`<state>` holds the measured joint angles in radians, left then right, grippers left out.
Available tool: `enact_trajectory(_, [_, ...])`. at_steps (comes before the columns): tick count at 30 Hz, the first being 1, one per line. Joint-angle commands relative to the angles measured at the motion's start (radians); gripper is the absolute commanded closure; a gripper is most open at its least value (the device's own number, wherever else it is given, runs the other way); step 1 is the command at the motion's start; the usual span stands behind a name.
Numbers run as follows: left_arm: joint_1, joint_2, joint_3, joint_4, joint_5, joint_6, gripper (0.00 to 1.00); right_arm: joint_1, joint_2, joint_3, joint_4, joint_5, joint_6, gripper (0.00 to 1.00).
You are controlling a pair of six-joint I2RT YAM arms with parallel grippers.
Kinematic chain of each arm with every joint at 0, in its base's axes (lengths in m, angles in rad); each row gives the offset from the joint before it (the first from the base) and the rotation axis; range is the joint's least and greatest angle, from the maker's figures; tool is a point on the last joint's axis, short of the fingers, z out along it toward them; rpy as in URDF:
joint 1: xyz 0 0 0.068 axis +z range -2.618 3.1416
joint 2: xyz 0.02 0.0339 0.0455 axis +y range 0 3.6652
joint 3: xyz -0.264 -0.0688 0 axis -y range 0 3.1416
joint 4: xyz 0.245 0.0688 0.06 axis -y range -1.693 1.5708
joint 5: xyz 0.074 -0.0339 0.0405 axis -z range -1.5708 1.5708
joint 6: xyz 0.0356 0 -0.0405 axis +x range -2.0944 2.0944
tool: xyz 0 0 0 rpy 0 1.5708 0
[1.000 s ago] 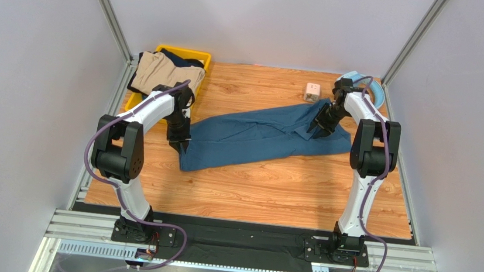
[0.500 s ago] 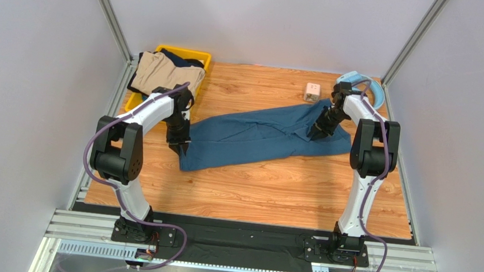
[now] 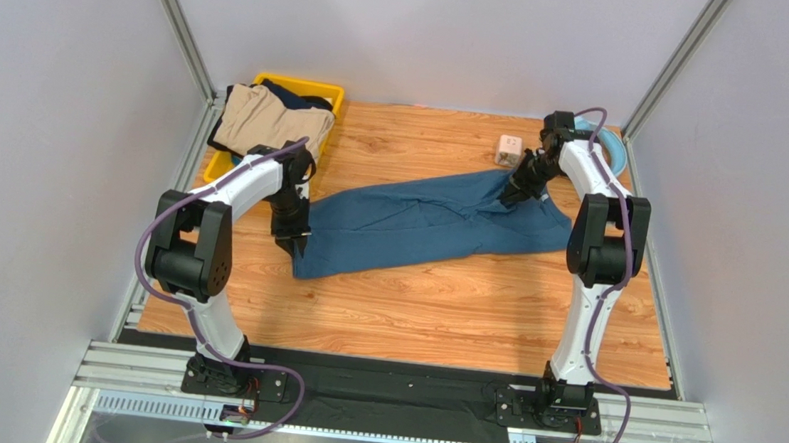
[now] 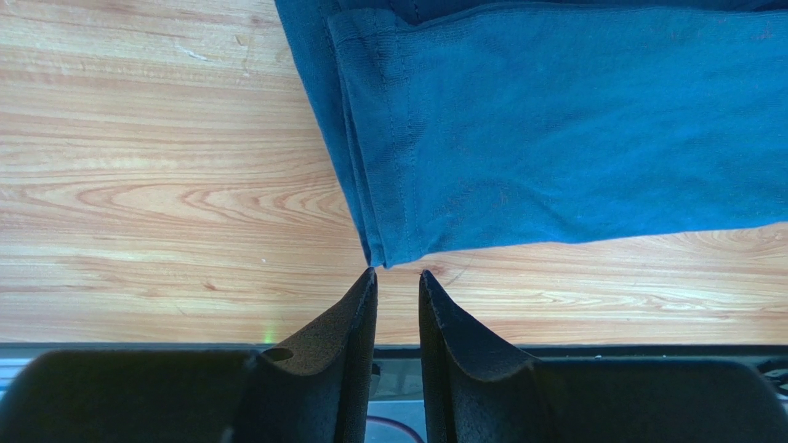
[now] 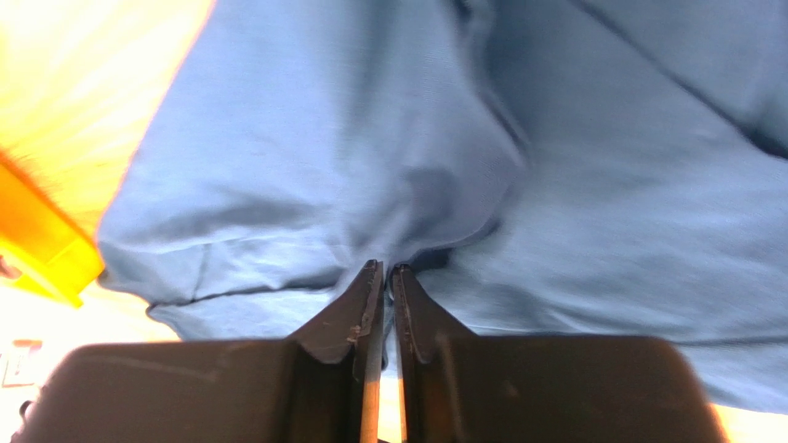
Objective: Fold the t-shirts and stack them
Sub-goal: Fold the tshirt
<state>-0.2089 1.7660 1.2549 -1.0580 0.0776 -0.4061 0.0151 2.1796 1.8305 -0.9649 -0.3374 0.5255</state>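
Your right fingers (image 3: 514, 189) have drawn back toward the far edge of the worktop (image 3: 445, 301) and closed down. They have tugged the far right end of the blue shirt (image 3: 421, 218) with them, while the left side has not shifted.

You can see only a sliver of the headphones (image 3: 619, 150) behind the right arm (image 3: 591, 174). From above, both sets of fingers can be seen below their wrists. In the yellow bin (image 3: 330, 93), the tan shirt (image 3: 269, 116) covers most of a darker garment. The right wrist view is blurred, and its washed-out left side is hard to read.

The right arm stands tall from its base, forearm angled left and down onto the cloth beside the small box (image 3: 509, 148). The left arm (image 3: 247, 182) has its elbow out to the left, wrist pointing down.

The right fingers (image 5: 370, 291) are nearly together, with a pucker of blue cloth pinched at their tips. The left fingers (image 4: 368, 291) stand a narrow gap apart with bare wood between them. The shirt's hemmed corner (image 4: 379, 254) lies right at their tips.

The shirt lies as a long band across the middle, from near left to far right.
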Motion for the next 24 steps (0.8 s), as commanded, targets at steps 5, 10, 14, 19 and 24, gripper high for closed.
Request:
enact_trajectory(5, [0.005,-0.036,-0.008,0.009,0.03,-0.014,0.71,0.077,0.14,0.226,-0.072,-0.081,0.004,0.72])
enact_trajectory(10, [0.005,-0.046,-0.028,0.023,0.033,-0.014,0.72,0.121,0.189,0.306,-0.067,-0.077,0.005,0.71])
enact_trajectory(14, [0.005,-0.043,-0.031,0.026,0.039,-0.014,0.72,0.128,0.207,0.444,-0.061,-0.101,0.011,0.68])
enact_trajectory(19, [0.003,-0.027,-0.022,0.024,0.057,-0.008,0.72,0.128,0.226,0.515,-0.021,-0.169,0.041,0.62])
enact_trajectory(24, [0.003,-0.043,-0.031,0.026,0.057,0.0,0.72,0.117,0.139,0.379,0.031,-0.206,0.063,0.63])
